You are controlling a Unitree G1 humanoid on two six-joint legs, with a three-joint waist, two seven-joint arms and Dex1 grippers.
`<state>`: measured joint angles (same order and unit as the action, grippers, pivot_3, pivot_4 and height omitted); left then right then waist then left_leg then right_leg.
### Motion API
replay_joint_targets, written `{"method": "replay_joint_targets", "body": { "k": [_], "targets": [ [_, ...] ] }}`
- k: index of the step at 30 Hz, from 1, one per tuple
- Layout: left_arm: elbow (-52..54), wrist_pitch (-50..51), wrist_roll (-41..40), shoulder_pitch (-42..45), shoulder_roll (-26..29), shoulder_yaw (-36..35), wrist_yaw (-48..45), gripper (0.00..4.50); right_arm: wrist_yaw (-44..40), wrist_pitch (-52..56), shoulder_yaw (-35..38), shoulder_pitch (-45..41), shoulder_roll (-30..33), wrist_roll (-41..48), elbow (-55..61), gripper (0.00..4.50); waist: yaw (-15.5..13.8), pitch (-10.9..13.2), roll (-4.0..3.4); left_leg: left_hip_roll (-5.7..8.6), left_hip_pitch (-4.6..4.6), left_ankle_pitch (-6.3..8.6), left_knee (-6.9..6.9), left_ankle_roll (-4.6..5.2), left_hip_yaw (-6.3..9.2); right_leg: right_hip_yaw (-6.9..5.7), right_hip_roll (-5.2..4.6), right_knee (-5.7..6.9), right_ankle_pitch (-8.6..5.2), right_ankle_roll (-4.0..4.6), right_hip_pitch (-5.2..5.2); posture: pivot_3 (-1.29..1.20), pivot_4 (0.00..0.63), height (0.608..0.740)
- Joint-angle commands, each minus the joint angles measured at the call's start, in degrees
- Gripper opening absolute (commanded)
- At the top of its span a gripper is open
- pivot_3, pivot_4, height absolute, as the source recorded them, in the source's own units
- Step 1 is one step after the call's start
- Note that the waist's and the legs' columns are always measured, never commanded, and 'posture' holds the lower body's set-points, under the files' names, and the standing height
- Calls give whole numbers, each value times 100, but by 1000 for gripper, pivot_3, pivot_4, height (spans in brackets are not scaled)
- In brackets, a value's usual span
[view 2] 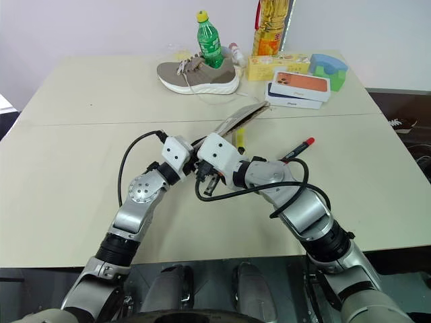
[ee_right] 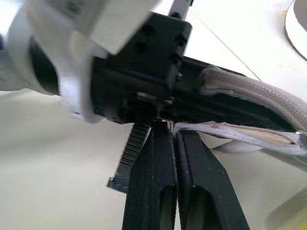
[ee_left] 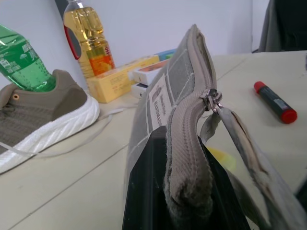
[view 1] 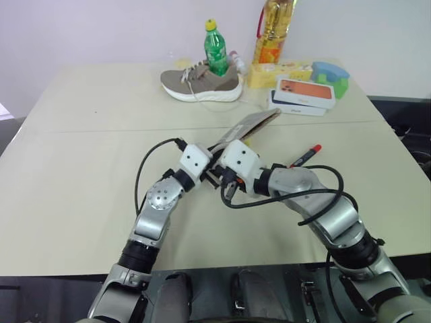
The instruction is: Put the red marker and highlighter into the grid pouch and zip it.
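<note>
Gripping the near end of the grid pouch [ee_left: 184, 124], the left claw [view 1: 214, 164] holds it lifted off the tabletop [view 1: 81, 168], its far end angled up toward the back. The right claw [ee_right: 175, 143] is clenched with its fingers pressed together on the fabric pull strap of the pouch's zipper just beside the left claw. The pouch's zipper slider [ee_left: 213, 98] sits partway along the opening, which gapes on the far side. A bit of the yellow highlighter [view 2: 240, 139] shows under the raised pouch. The red marker [view 1: 305, 155] lies on the tabletop to the right of both claws, apart from the pouch. At the back stand a shoe [view 1: 201, 83], a green bottle [view 1: 215, 48], an oil bottle [view 1: 275, 30] and some boxes [view 1: 303, 94].
</note>
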<state>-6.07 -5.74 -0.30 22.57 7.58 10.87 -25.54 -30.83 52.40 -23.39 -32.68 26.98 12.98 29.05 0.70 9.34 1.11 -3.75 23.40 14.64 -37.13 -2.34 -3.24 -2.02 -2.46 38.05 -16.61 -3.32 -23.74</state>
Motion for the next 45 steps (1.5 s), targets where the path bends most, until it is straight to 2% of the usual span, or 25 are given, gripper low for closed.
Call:
{"method": "replay_joint_targets", "body": {
  "k": [1, 6, 7, 10, 15, 21, 27, 31, 39, 42, 45],
  "targets": [
    [-8, -188, 78, 219, -141, 47, 132, 0, -224, -274, -218, -165, -134, 25, 333, 37, -4, 0, 0, 0, 1, 0, 0, 0, 2, -2, 0, 0, 0, 0, 0, 0, 150, 740],
    [-83, -296, 135, 289, -162, -65, 298, 0, -327, -318, -87, -152, -143, 39, 296, 37, -8, 0, 0, 0, 1, 0, -1, 0, 1, -2, -2, 0, 0, 0, 1, 0, 150, 740],
    [-86, -323, 142, 291, -141, -98, 326, 0, -352, -283, 2, -136, -144, 91, 293, 300, -5, 0, 0, 0, 0, 0, -1, 0, 1, -2, -2, 0, 0, 0, 1, 0, 150, 740],
    [-59, -398, 204, 279, 57, -226, 377, 0, -395, -116, 430, -26, 12, 181, 249, 1430, -7, 0, 0, 0, 1, 0, 0, 0, 1, -2, -1, 0, 0, 0, 1, 0, 150, 740],
    [-75, -480, 127, 153, 729, -683, 357, 0, 83, 222, 1317, 231, 214, 13, -187, 4082, 3, 0, 0, 0, 0, 0, -1, 0, 1, -3, -3, 0, 0, 0, 2, 0, 150, 740],
    [-134, -711, -35, 2, 1306, -966, 46, 0, 1075, 506, 2004, 83, -622, -107, -1179, 4082, -2, 0, 0, -5, -2, 0, 3, 0, -4, -2, -2, 2, 0, 1, 1, 0, 150, 740],
    [-276, -986, 25, -138, 1596, -958, -165, 0, 1570, 494, 2386, -250, -1319, -25, -2093, 4082, -4, 0, -1, -3, 1, 0, 3, -1, -27, -1, -9, 2, 0, 1, -2, 0, 150, 740],
    [-402, -1109, 70, -235, 1581, -930, -145, 0, 2015, 303, 2444, -518, -1693, -228, -3033, 4082, 6, 0, -1, -5, 0, 0, 3, -1, -35, -1, -8, 4, 1, 1, -3, 0, 150, 740],
    [-607, -1245, 92, -318, 1443, -924, -40, 0, 2718, 484, 2454, -690, -2143, -490, -3390, 4082, 17, -1, -2, -7, 5, 0, 4, -1, -42, 2, -10, 8, 1, 0, -12, 0, 150, 740],
    [-642, -1278, 109, -321, 1392, -917, -21, 0, 2917, 485, 2437, -622, -2188, -621, -3347, 3368, 15, -1, -2, -8, 5, 0, 5, -1, -42, 2, -10, 8, 1, 0, -13, 0, 150, 740],
    [-657, -1271, 84, -306, 1353, -908, 6, 0, 3056, 453, 2489, -560, -2225, -669, -3217, 1714, 14, -1, -2, -7, 5, 0, 5, -1, -43, 3, -11, 7, 1, 0, -13, 0, 150, 740]
  ]
}}
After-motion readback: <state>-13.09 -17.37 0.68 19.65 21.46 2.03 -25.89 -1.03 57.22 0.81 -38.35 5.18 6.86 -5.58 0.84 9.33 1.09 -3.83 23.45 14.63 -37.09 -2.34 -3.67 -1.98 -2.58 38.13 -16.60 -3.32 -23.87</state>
